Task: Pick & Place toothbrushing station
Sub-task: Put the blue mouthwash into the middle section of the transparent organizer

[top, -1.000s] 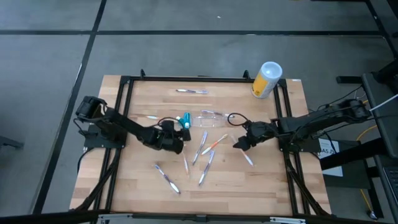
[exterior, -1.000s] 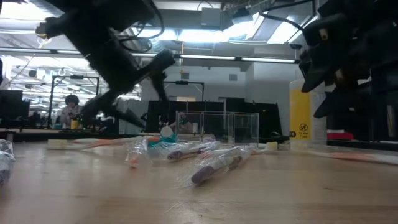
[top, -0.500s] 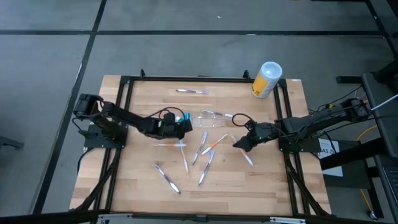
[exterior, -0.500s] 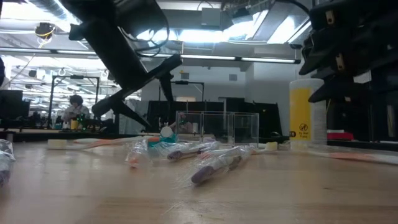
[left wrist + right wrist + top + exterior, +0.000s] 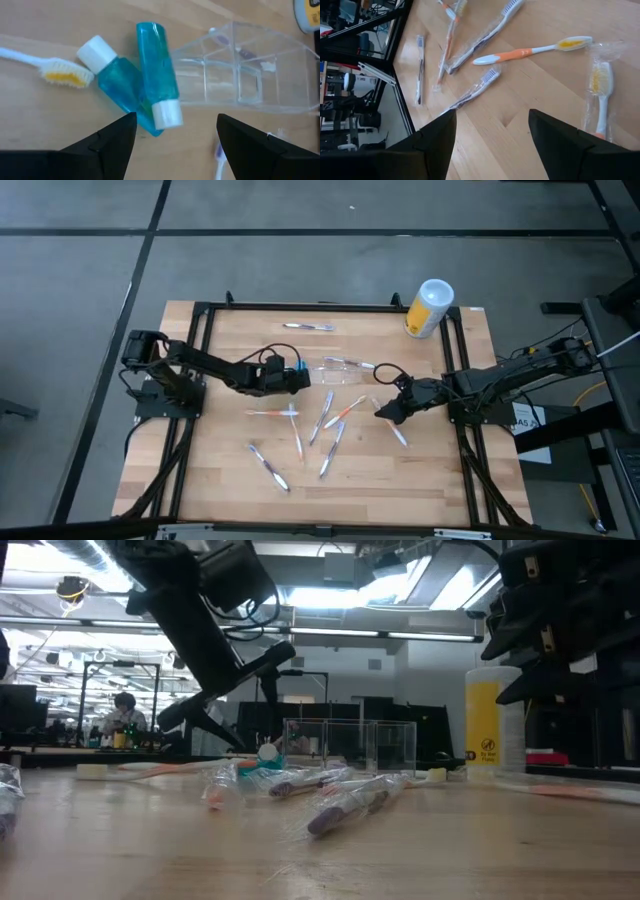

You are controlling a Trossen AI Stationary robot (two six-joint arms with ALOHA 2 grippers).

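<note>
The toothbrushing station (image 5: 345,370) is a clear plastic holder with compartments; it lies on its long side on the wooden table (image 5: 430,480), a little beyond the middle, and also shows in the left wrist view (image 5: 240,75) and the low view (image 5: 350,745). Two blue bottles (image 5: 145,95) with white caps lie against its left end. My left gripper (image 5: 295,378) hangs open just short of the bottles, its fingers (image 5: 112,137) apart above the wood and touching nothing. My right gripper (image 5: 385,412) stands open over the table's right half, above loose toothbrushes (image 5: 530,50).
A yellow canister (image 5: 428,308) with a white lid stands at the far right corner. Several toothbrushes, some in clear wrappers, lie scattered over the middle (image 5: 325,430); one lies near the far edge (image 5: 308,327). Black frame rails (image 5: 200,430) run along the table's sides.
My left gripper has swung toward the table's far edge and a little to the right, up to the blue bottles, staying open. An orange-handled toothbrush that it covered now shows on the wood. The station and bottles have not moved.
</note>
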